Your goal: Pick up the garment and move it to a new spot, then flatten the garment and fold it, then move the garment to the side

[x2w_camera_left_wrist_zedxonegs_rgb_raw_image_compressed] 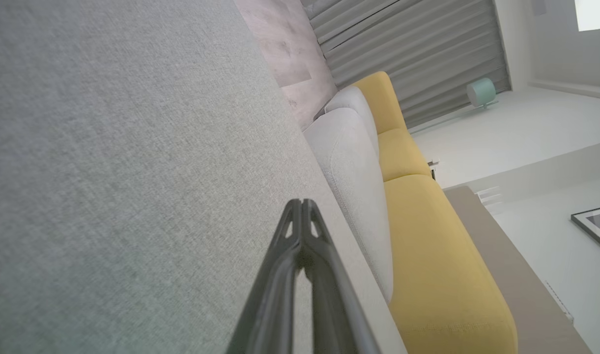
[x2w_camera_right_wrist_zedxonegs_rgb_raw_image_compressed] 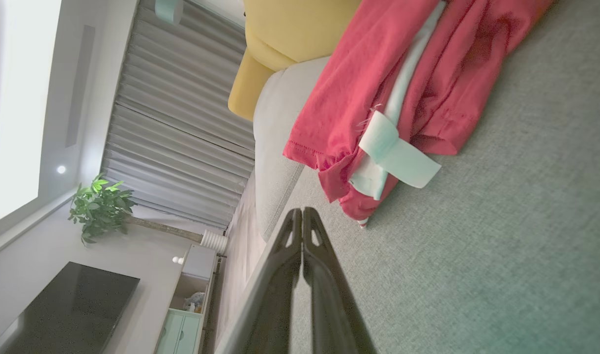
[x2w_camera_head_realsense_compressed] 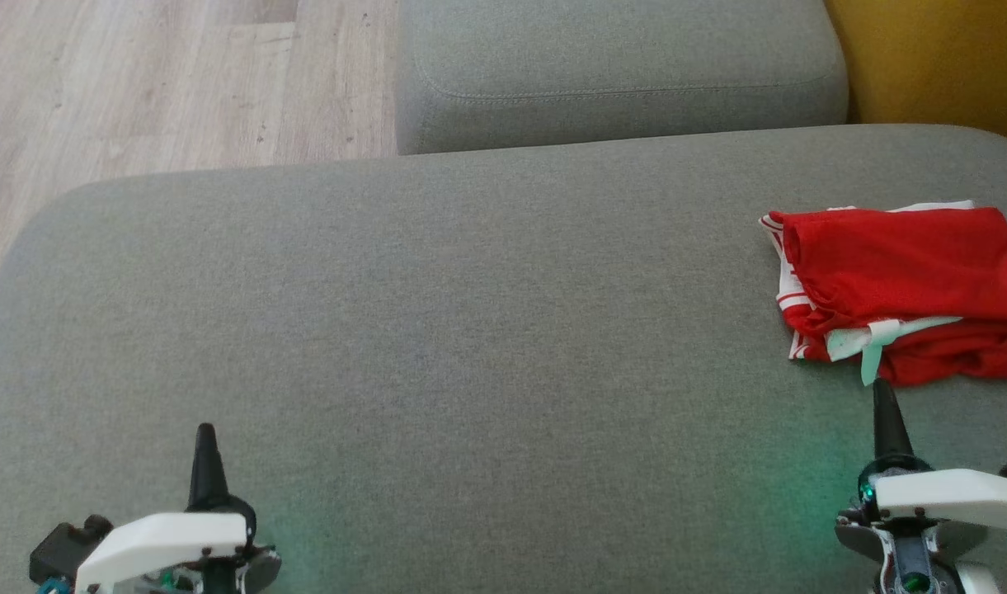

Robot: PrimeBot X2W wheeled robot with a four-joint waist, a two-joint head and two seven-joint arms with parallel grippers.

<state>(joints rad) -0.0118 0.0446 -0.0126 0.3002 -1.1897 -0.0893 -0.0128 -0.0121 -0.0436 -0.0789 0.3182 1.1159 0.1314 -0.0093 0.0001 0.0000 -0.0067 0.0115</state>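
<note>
**Item 1. Garment** [x2w_camera_head_realsense_compressed: 899, 264]: red cloth with white trim and a pale inner layer, lying in a loose folded bundle on the right side of the seat [x2w_camera_head_realsense_compressed: 470, 330]. Its right end is cut off by the edge of the head view. What kind of garment it is cannot be told, as the folds hide its shape. A pale tag [x2w_camera_head_realsense_compressed: 874, 346] sticks out from its near edge. In the right wrist view the upper part of the bundle runs out of frame.

**Item 2. Right gripper** [x2w_camera_head_realsense_compressed: 881, 389]: fingers pressed together with nothing between them. The tip points at the tag and is near it. The right wrist view shows a strip of bare seat between the fingertips and the cloth. The wrist housing is cut off at the lower right of the head view.

**Item 3. Left gripper** [x2w_camera_head_realsense_compressed: 204, 431]: clenched and empty, over bare seat at the lower left, well apart from the garment. Its body is partly out of frame.

**Item 4. Seat**: grey woven fabric, broad and flat. A grey cushion [x2w_camera_head_realsense_compressed: 618, 74] lies beyond its far edge.

**Item 5. Surroundings**: wood floor [x2w_camera_head_realsense_compressed: 140, 82] at the upper left; a yellow sofa [x2w_camera_head_realsense_compressed: 932, 66], seen only as a corner in the head view; a grey curtain [x2w_camera_left_wrist_zedxonegs_rgb_raw_image_compressed: 417, 54]; a plant [x2w_camera_right_wrist_zedxonegs_rgb_raw_image_compressed: 100, 209]; and a dark screen [x2w_camera_right_wrist_zedxonegs_rgb_raw_image_compressed: 69, 305], partly cut off.
</note>
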